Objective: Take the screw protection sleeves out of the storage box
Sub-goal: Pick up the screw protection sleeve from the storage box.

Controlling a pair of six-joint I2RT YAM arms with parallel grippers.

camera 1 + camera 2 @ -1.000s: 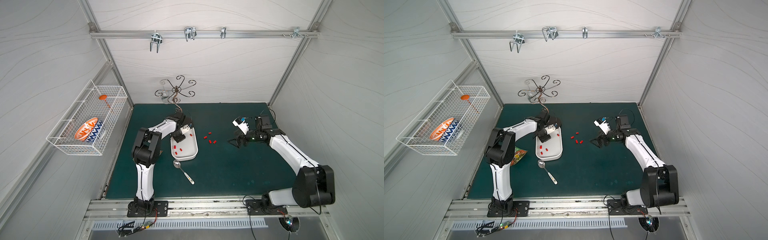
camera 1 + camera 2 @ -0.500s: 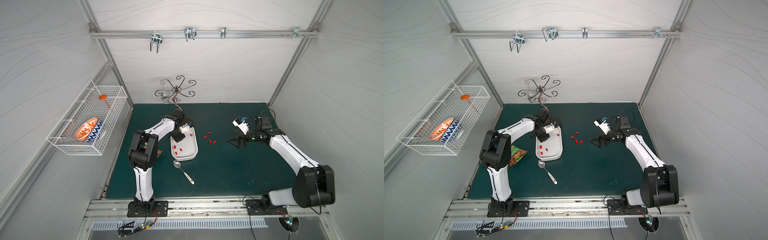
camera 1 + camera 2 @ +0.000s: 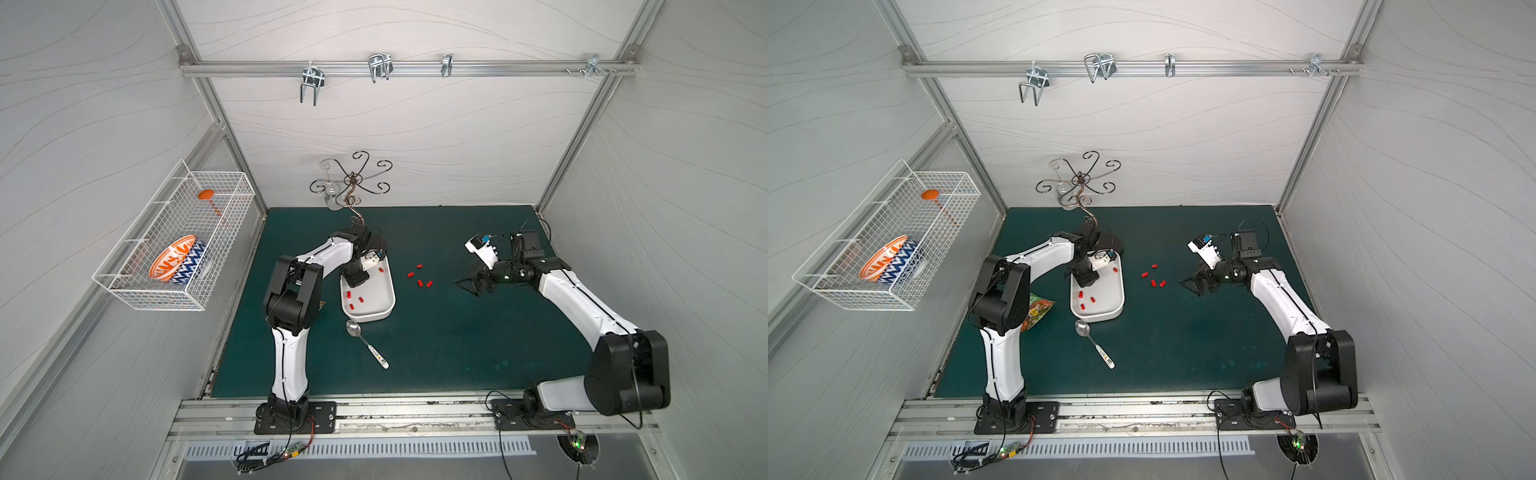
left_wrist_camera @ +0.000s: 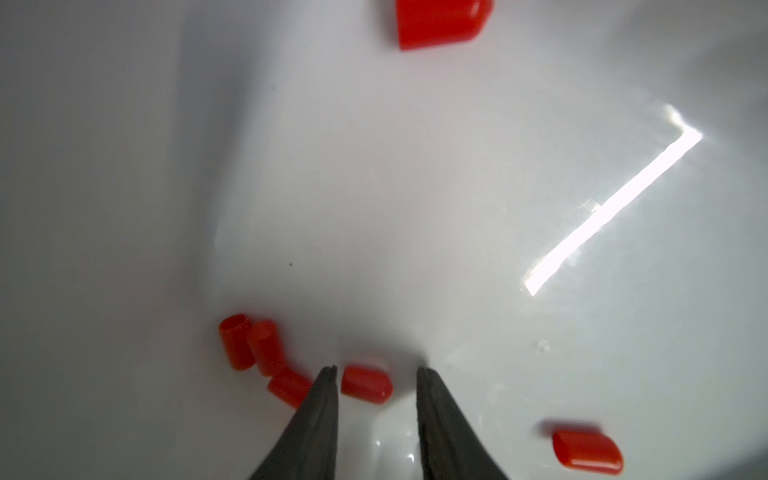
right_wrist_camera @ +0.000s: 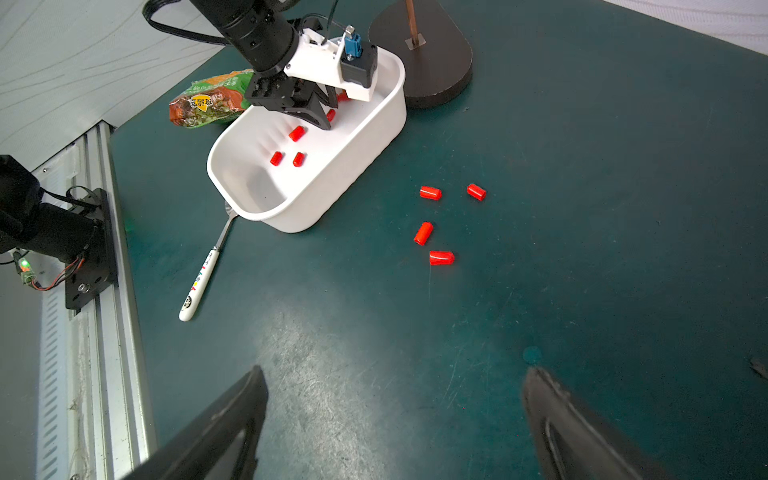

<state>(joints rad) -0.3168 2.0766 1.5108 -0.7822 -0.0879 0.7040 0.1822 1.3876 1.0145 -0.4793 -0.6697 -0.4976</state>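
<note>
Screw protection sleeves (image 5: 296,133) still lie in the storage box (image 3: 376,316) — several, with four already out on the mat (image 3: 415,340). The left gripper (image 4: 376,374) has just parted its jaws narrowly around one (not yet pinched), so a pick looks imminent; the right gripper (image 5: 395,370) waits wide open, empty.

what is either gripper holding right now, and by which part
Nothing is held. The left gripper stands open in the storage box, one screw protection sleeve lying unclamped between its tips. The right gripper is open and empty.
</note>
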